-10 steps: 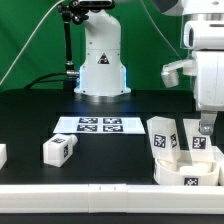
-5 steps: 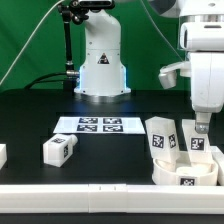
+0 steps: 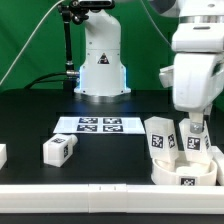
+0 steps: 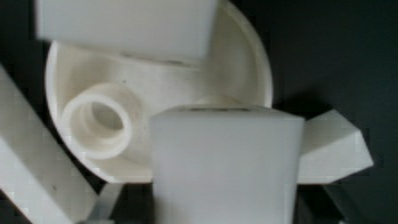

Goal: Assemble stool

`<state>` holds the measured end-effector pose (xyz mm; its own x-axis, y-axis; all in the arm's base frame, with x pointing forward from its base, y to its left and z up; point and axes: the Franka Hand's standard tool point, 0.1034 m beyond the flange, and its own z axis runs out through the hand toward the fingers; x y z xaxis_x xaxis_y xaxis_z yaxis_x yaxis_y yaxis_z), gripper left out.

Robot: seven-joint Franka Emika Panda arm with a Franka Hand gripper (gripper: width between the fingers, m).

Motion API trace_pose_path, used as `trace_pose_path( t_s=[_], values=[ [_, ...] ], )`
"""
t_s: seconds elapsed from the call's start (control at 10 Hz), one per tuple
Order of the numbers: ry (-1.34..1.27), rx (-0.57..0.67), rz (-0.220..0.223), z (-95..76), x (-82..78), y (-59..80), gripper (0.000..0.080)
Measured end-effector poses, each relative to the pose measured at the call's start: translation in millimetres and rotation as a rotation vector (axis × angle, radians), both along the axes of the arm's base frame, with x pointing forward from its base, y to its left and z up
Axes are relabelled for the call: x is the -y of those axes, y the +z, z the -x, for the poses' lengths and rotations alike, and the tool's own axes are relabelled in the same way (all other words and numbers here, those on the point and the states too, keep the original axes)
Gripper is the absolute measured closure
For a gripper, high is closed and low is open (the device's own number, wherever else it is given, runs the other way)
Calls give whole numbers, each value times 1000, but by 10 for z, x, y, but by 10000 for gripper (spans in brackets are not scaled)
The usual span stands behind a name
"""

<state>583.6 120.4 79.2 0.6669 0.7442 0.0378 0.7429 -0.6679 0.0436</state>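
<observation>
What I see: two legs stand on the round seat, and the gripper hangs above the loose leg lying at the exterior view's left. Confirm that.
One thing is wrong. The gripper hangs above the seat at the exterior view's right, over the standing leg there, not above the loose leg. The exterior view shows it. The rest holds: two legs stand on the seat.

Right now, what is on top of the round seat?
Two legs stand on the seat: a free leg and a held leg in the gripper. One empty socket shows; the legs hide whatever lies beneath them.
</observation>
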Motion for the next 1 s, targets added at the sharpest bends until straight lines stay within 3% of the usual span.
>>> trace_pose_path(
  t_s=[0.4,1.0],
  values=[
    [-434,-20,-19,20,-44,0,463],
    [-768,-26,-46,22,-58,-2,463]
  ],
)
